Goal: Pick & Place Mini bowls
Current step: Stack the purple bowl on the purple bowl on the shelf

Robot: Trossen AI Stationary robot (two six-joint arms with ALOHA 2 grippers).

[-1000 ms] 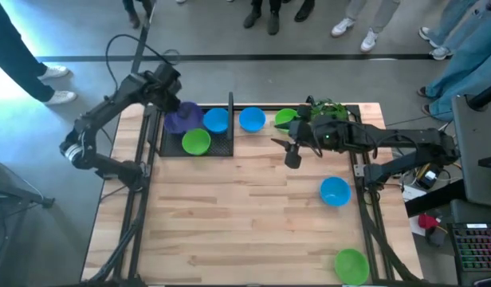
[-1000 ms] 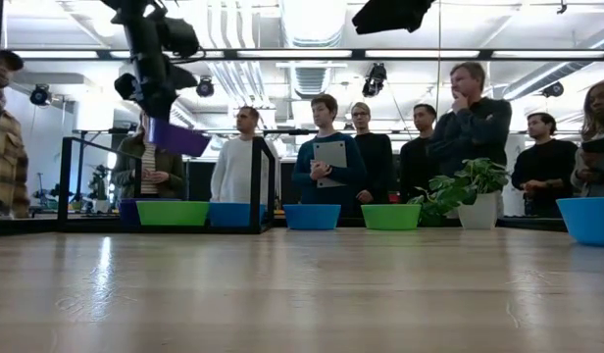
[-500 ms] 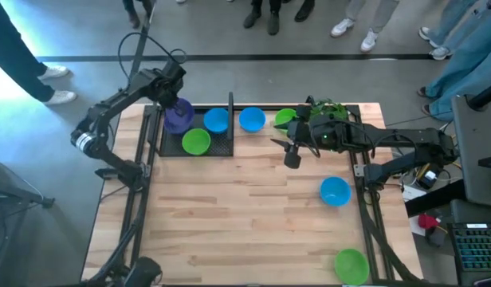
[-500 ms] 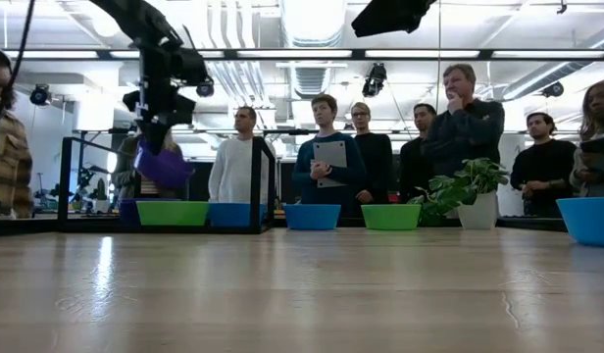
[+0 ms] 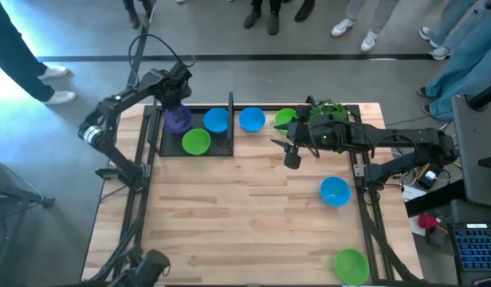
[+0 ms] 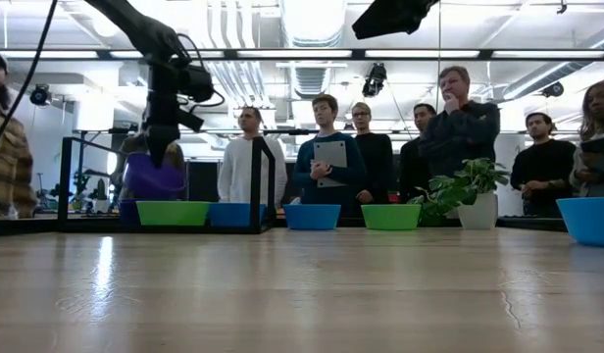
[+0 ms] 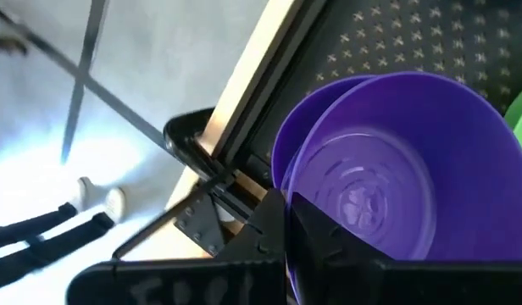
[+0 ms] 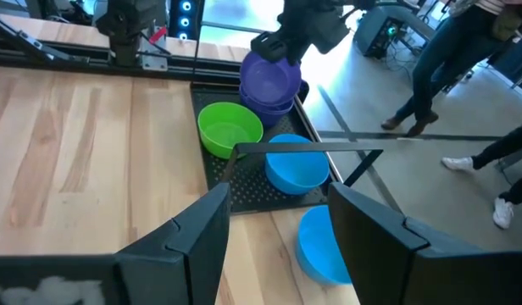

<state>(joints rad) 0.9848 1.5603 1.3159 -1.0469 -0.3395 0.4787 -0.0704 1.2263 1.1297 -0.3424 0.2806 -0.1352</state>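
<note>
A purple mini bowl (image 5: 178, 119) is held clamped in the left gripper (image 5: 176, 102) just above another purple bowl (image 7: 282, 148) in the black tray (image 5: 221, 148) (the right gripper (image 5: 291, 155) is half open, empty, over mid-table).

Both arms are matte black, built of slim tube links between thicker rounded joint housings. The left arm (image 5: 122, 104) has a pale silver ring at 1 joint and a thin black cable arching loose above its wrist. The right arm (image 5: 389, 142) carries a boxy wrist block just behind its jaws, with cables at its base. Its 2 fingers (image 8: 180, 241) are broad, flat, dark plates with angled edges.
</note>
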